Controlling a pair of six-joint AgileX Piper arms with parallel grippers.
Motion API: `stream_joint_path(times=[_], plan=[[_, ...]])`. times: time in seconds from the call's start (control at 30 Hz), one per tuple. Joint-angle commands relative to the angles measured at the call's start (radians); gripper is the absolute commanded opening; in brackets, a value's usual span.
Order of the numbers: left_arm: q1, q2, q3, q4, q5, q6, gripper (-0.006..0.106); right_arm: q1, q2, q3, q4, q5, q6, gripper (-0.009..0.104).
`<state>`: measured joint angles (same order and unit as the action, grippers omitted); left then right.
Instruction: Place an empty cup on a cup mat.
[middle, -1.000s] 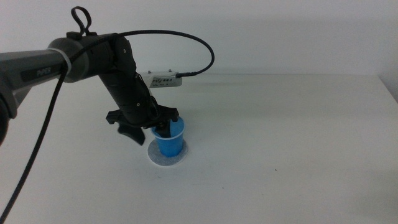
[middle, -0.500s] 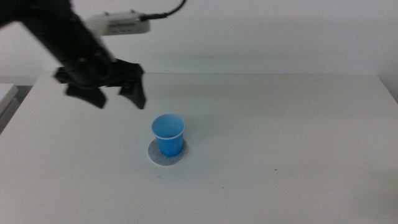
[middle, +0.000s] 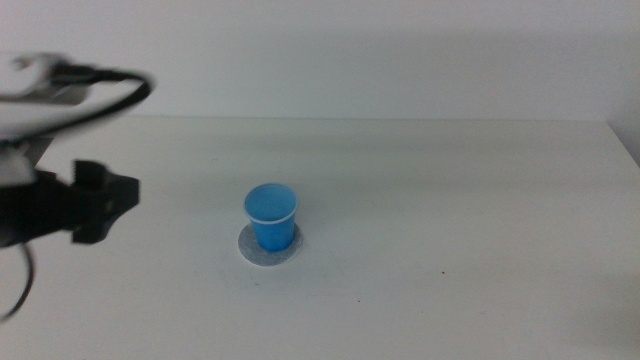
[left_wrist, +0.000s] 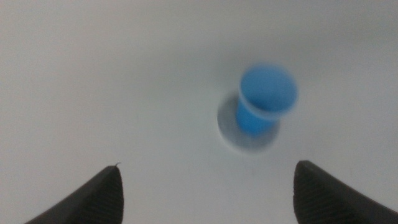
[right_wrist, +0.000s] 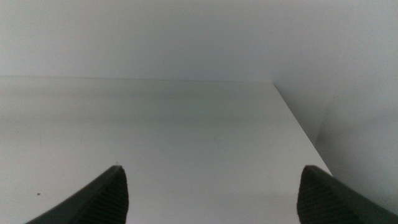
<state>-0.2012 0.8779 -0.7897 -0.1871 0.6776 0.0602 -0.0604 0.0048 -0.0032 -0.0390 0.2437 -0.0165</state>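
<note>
The blue cup (middle: 271, 215) stands upright and empty on the round grey cup mat (middle: 269, 250) near the middle of the table. In the left wrist view the cup (left_wrist: 266, 99) and the mat (left_wrist: 245, 134) show blurred, well away from the jaws. My left gripper (middle: 100, 200) is open and empty at the left edge of the middle view, far from the cup; in its wrist view (left_wrist: 205, 186) the jaws stand wide apart. My right gripper (right_wrist: 211, 186) is open and empty over bare table near the table's edge; it is out of the middle view.
The white table (middle: 450, 200) spreads around the cup. Its far edge meets a pale wall. The left arm's black cable (middle: 110, 100) loops at the upper left. A table corner and side edge (right_wrist: 298, 130) show in the right wrist view.
My left gripper let go of the cup, rose, and pulled back to the left edge of the view. The cup stays upright on the mat.
</note>
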Motion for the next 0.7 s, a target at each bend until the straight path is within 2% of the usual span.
stream_joint_path(times=[0.0,0.07,0.17,0.23,0.53,0.67], plan=[[0.001,-0.111,0.093,0.001,-0.139,-0.005,0.094,0.003,-0.005,0.003,-0.007,-0.009,-0.004,0.093],[0.001,-0.176,0.194,0.018,-0.271,-0.005,0.094,0.003,-0.005,0.003,-0.007,-0.009,-0.004,0.093],[0.001,-0.298,0.353,0.132,-0.478,-0.085,0.094,0.003,-0.005,0.003,-0.007,-0.009,-0.004,0.093],[0.019,-0.392,0.457,0.133,-0.553,-0.134,0.094,0.003,-0.005,0.003,-0.007,-0.009,-0.004,0.093],[0.196,-0.817,0.779,0.136,-0.577,-0.15,0.094,0.003,-0.005,0.003,-0.007,-0.009,-0.004,0.093],[0.2,-0.878,0.79,0.152,-0.491,-0.229,0.094,0.003,-0.005,0.003,-0.007,-0.009,-0.004,0.093]])
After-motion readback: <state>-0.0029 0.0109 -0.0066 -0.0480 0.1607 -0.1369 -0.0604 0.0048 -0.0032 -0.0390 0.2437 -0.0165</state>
